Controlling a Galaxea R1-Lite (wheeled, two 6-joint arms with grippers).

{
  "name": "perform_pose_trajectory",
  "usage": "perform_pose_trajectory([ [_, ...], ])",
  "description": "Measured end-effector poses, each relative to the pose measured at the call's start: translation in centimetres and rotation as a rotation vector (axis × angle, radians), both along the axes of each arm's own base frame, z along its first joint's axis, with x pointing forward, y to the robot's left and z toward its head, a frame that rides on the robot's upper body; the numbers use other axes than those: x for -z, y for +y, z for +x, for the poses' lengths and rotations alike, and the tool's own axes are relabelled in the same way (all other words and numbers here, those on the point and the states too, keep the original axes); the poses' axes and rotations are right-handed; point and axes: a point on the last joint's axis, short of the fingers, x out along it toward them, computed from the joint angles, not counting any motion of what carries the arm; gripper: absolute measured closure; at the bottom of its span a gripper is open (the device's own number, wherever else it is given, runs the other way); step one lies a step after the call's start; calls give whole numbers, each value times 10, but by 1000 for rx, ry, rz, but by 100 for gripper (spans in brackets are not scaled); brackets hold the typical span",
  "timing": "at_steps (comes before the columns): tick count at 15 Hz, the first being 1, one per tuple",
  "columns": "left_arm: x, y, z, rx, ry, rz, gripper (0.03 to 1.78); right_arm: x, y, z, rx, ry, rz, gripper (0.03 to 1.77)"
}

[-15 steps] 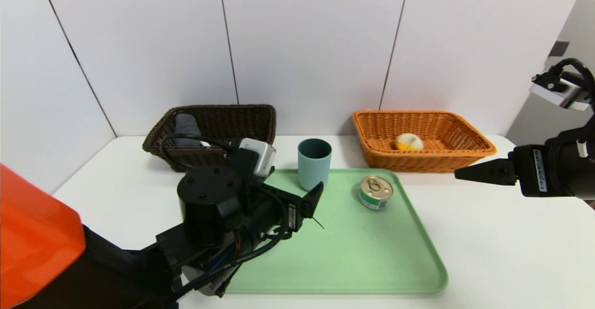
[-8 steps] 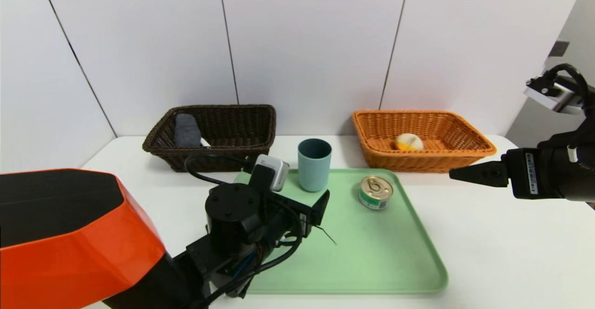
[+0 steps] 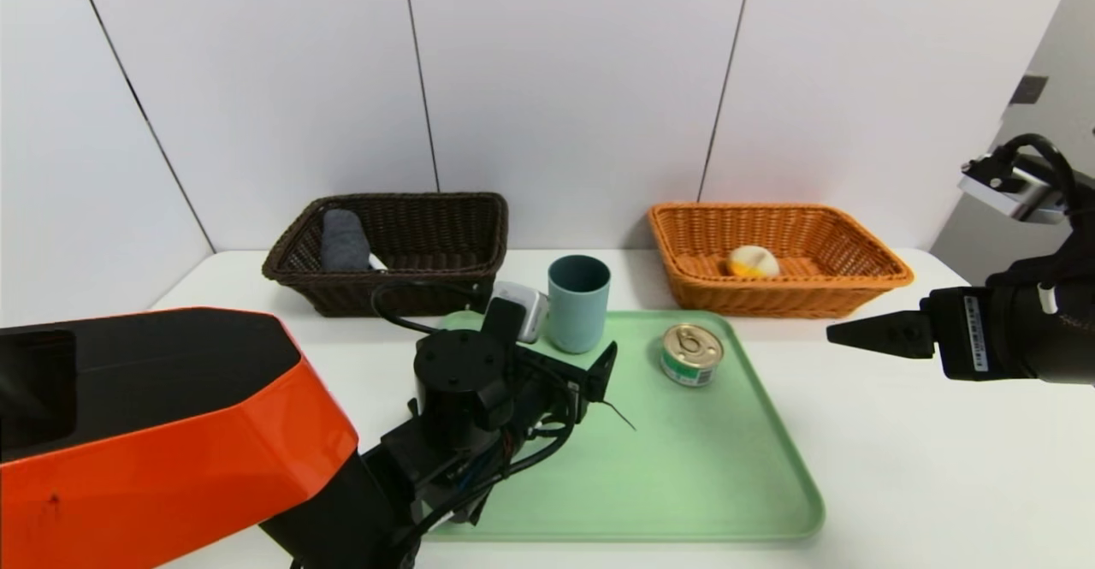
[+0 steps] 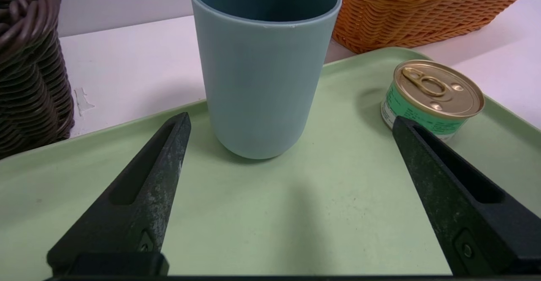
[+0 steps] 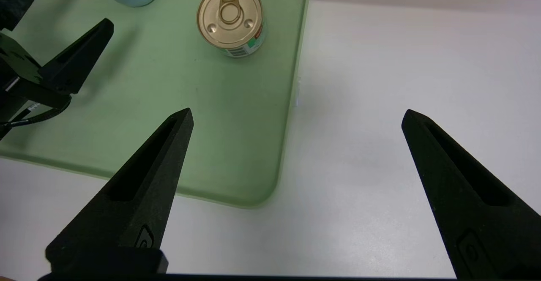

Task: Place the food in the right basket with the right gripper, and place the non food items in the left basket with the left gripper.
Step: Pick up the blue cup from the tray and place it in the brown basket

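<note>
A blue-grey cup (image 3: pixel 579 302) (image 4: pixel 264 65) stands upright at the back of the green tray (image 3: pixel 701 466). To its right on the tray is a can (image 3: pixel 691 353) (image 4: pixel 431 97) (image 5: pixel 231 19) with a gold pull-tab lid and green label. My left gripper (image 3: pixel 603 368) (image 4: pixel 291 120) is open just in front of the cup, low over the tray, with nothing between its fingers. My right gripper (image 3: pixel 855 334) (image 5: pixel 296 112) hangs open above the table, to the right of the tray.
The dark brown left basket (image 3: pixel 411 198) holds a grey item (image 3: pixel 344 240). The orange right basket (image 3: pixel 796 295) holds a white and orange piece of food (image 3: pixel 753 261). Both baskets stand against the back wall. The left arm's orange shell fills the lower left.
My left arm has pushed forward and to the right, bringing its open gripper up to the cup. My right gripper has sunk slightly and stays open.
</note>
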Motion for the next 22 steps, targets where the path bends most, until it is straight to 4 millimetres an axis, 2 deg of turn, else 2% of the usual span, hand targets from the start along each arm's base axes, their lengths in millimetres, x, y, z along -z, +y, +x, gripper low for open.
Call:
perform_pose_trajectory([
  [22, 1, -26, 75, -36, -17, -8, 12, 4, 1, 4, -24, 11, -27, 9],
])
